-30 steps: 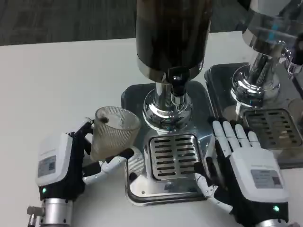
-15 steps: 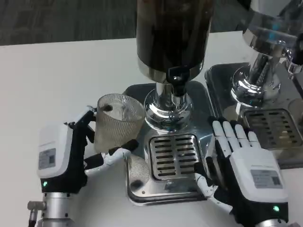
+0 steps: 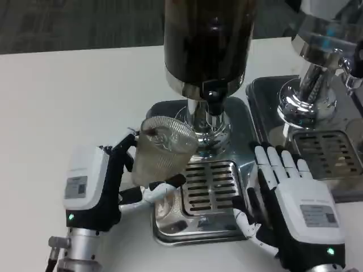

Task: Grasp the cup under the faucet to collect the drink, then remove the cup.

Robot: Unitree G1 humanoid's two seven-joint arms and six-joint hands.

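My left hand (image 3: 99,187) holds a clear ribbed cup (image 3: 160,149), lifted and tilted, over the left edge of the chrome drip tray (image 3: 198,224). The cup sits just left of and below the black faucet (image 3: 212,102) of the dark drink dispenser (image 3: 207,39). The slotted grate (image 3: 209,184) lies under the faucet. My right hand (image 3: 292,204) hovers with fingers spread above the right side of the tray, holding nothing.
A second chrome dispenser (image 3: 317,56) with its own drip tray (image 3: 323,153) stands at the right. The white table (image 3: 68,102) stretches to the left and back.
My left hand has lifted the cup off the table and carried it rightwards toward the faucet. The right hand has stayed put.
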